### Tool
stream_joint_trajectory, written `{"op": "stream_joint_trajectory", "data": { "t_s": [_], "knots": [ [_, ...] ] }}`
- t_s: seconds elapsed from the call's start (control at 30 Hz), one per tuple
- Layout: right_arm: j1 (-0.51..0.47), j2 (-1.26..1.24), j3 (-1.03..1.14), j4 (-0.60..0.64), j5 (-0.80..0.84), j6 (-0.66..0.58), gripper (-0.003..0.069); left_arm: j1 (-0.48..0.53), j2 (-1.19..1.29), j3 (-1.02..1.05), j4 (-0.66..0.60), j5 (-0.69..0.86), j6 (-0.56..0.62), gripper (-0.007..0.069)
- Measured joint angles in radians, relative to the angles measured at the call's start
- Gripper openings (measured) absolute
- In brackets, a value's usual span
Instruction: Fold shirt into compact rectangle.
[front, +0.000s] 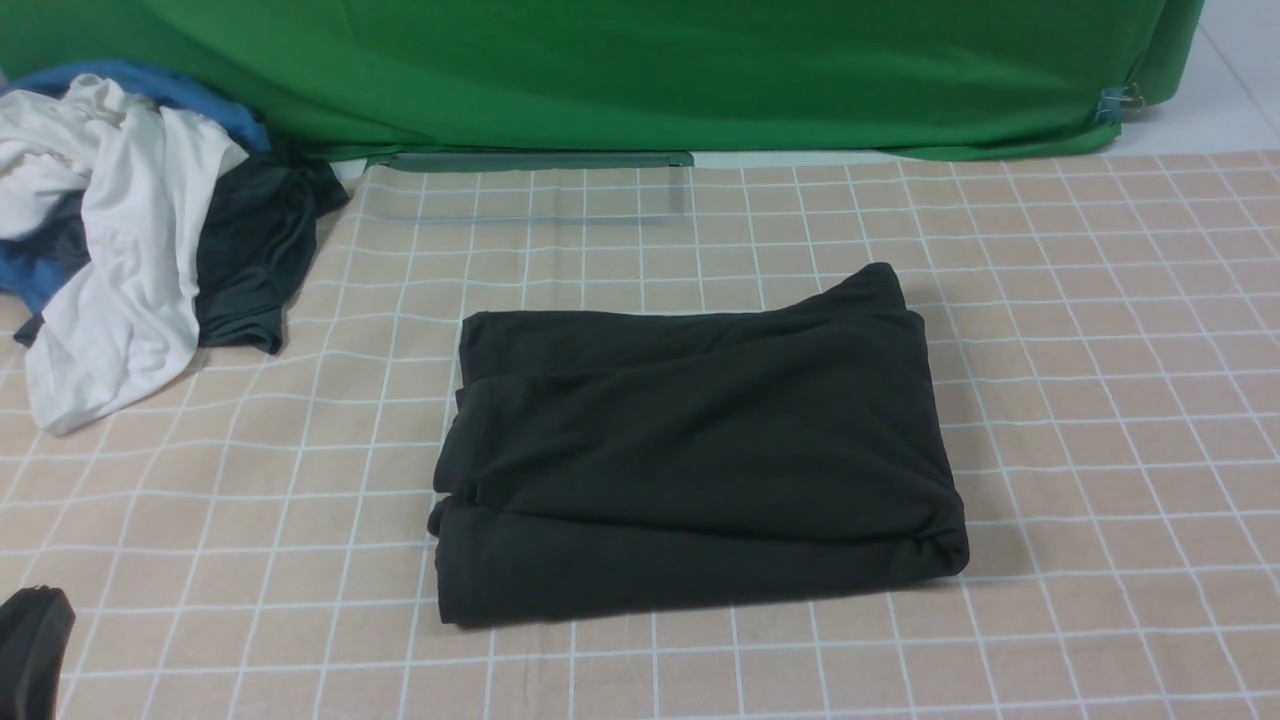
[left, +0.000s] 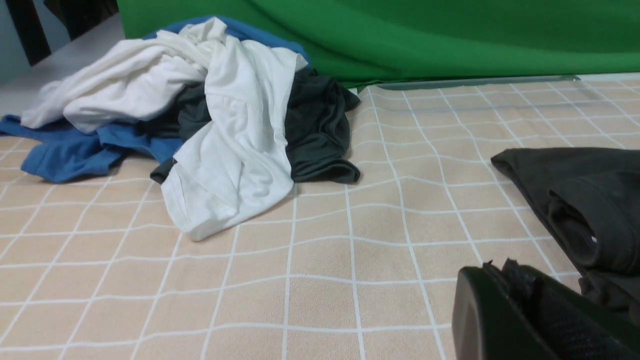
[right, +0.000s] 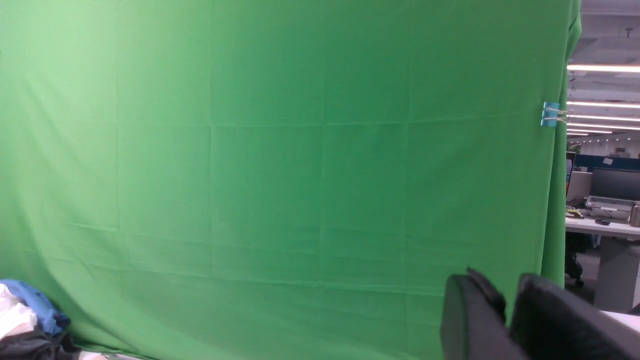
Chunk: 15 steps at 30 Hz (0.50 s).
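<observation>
The biggest thing I see is the green backdrop (right: 280, 165), which fills the right wrist view and hangs along the far edge of the table (front: 1100, 400) in the front view, well beyond both grippers. The table wears a tan cloth with a white grid. On it the shirt (front: 700, 450) lies folded into a thick, roughly rectangular black bundle, its layered edges showing on its left side; in the front view it sits ahead and to the right of my left gripper (front: 35, 650), clear of it, and in the left wrist view the shirt (left: 585, 205) lies just beyond the fingertips, with no contact I can make out. Farther off, ahead of the left gripper toward the backdrop, I see a loose pile: a white garment (front: 120, 260) draped over a blue one (front: 150, 90) and a dark one (front: 260, 250). The left gripper (left: 505, 300) has its fingers pressed together with nothing between them. The right gripper (right: 507, 310) is off the front view; its own camera shows the two black fingers held slightly apart, a thin strip of green showing between them, empty, raised and aimed at the backdrop. A small blue clip (right: 551, 114) pinches the backdrop's edge, up beyond that gripper.
</observation>
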Motion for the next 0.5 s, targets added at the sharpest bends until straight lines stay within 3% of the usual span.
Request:
{"op": "stream_joint_trajectory", "data": {
  "t_s": [0.5],
  "knots": [
    [0.0, 0.0, 0.0, 0.0, -0.002, 0.0, 0.0217, 0.0, 0.0, 0.0, 0.0, -0.001, 0.0, 0.0019]
  ]
}}
